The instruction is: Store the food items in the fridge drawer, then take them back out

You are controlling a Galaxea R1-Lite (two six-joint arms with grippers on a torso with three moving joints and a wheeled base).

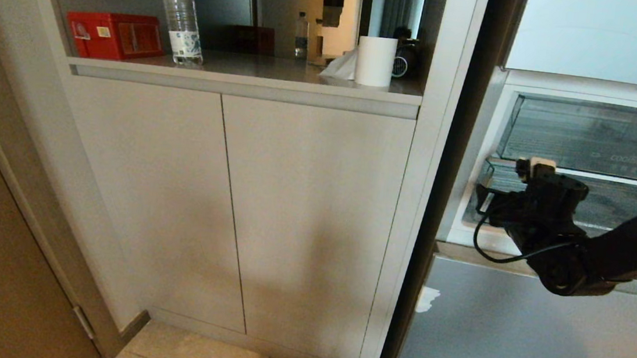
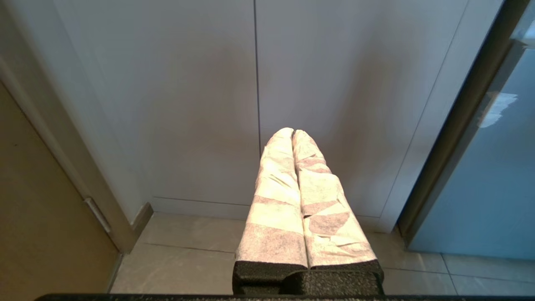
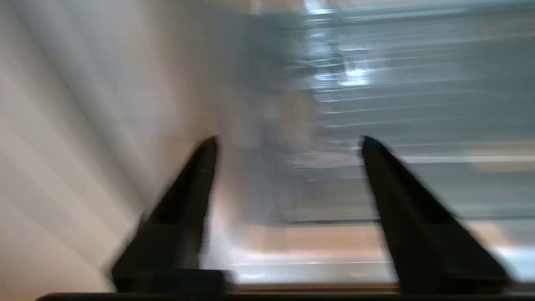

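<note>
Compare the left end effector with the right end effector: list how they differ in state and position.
The left end effector has its pale wrapped fingers pressed shut; the right end effector has its dark fingers spread apart with nothing between them.
The left one points at the closed cabinet doors, away from the fridge; the right one reaches in at the clear fridge drawer.
Both hold nothing.

cabinet (image 1: 269,209): pale grey, two closed doors | shelf (image 1: 246,75): red box (image 1: 113,35), water bottle (image 1: 183,22), paper roll (image 1: 375,60) | floor (image 1: 190,357): beige tile
</note>
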